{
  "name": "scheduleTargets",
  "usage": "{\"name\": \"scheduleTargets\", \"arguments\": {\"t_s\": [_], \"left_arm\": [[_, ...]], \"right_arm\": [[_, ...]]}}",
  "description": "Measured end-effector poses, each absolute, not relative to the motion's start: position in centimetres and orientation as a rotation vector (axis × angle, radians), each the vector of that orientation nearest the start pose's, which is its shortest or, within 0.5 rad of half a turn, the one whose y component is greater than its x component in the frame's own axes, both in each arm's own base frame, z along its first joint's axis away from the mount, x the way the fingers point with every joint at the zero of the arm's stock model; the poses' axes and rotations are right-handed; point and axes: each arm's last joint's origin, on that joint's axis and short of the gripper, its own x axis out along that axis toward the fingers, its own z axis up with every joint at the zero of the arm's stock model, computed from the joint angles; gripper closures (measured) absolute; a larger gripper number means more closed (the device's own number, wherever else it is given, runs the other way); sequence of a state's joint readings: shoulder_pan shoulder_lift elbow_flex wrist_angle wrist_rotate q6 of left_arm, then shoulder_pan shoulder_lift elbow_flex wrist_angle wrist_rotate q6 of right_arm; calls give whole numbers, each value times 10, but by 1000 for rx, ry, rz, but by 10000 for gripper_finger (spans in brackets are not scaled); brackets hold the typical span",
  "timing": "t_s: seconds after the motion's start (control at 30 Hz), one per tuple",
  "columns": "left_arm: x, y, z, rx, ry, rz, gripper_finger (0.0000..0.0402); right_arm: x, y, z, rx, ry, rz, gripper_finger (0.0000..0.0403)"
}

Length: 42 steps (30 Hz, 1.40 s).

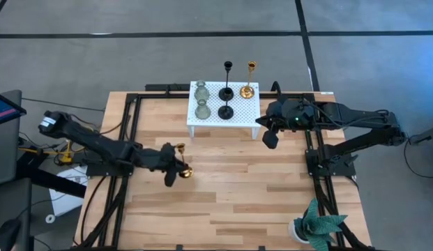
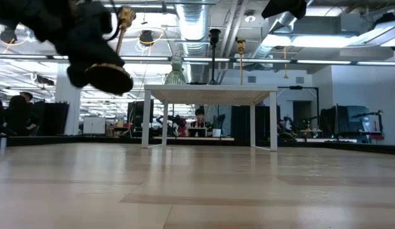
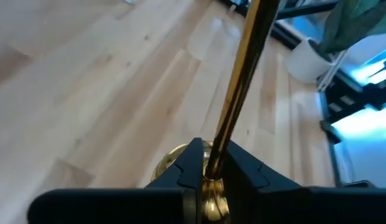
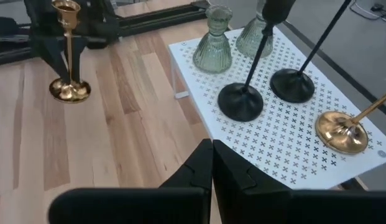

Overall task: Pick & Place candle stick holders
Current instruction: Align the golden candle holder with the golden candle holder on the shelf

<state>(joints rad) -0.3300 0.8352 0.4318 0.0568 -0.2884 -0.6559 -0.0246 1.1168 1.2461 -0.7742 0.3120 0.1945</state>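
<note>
A shiny gold candle stick holder (image 1: 182,162) with a round base and slim stem is held by my left gripper (image 1: 177,171) over the middle left of the table. It also shows in the low view (image 2: 118,38) and the right wrist view (image 4: 68,56). A white perforated stand (image 1: 238,115) at the far middle bears two pale green glass holders (image 1: 201,100), two black ones (image 1: 226,101) and one gold one (image 1: 248,88), all on their bases. My right gripper (image 1: 270,141) is shut and empty, just right of the stand's near right corner. My left gripper pinches the gold holder's stem at its lowest part (image 3: 216,163), just above the round base (image 3: 174,163), between its two fingers. The fingers come from the table's left and lie across the stem. The holder stands nearly upright, its base (image 2: 109,75) lifted clear of the table.
A green leafy plant in a white pot (image 1: 316,226) stands at the table's near right corner. Bare wood lies between the stand and the near edge. Black frame rails (image 1: 129,132) run along both sides of the table.
</note>
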Motion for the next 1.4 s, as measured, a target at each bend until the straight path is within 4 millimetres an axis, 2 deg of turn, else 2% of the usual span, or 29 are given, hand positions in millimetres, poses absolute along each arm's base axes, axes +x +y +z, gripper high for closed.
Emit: {"name": "scheduleTargets", "arguments": {"t_s": [0.13, 0.27, 0.47, 0.53, 0.7, 0.83, 1.03, 1.3, 1.4], "left_arm": [[184, -47, 250, -448, 363, 106, 378], [195, -40, 278, -402, 292, 128, 382], [211, -27, 312, -320, 223, 173, 382], [217, -25, 320, -279, 215, 180, 382], [234, -21, 338, -164, 195, 192, 382], [243, -20, 344, -92, 199, 194, 382], [243, -17, 348, -68, 200, 203, 382], [243, -17, 348, -67, 197, 201, 382], [243, -17, 348, -67, 196, 202, 382]], "right_arm": [[222, -12, 376, 105, 533, -308, 403], [234, -9, 375, 114, 407, -183, 403], [256, -7, 361, 131, 284, -80, 403], [259, -5, 352, 159, 295, -40, 403], [280, -1, 336, 186, 321, -6, 403], [299, 0, 326, 192, 300, 23, 403], [315, -1, 320, 194, 258, 39, 403], [319, -10, 329, 191, 143, 21, 402], [321, -12, 329, 185, 119, 24, 390]]}}
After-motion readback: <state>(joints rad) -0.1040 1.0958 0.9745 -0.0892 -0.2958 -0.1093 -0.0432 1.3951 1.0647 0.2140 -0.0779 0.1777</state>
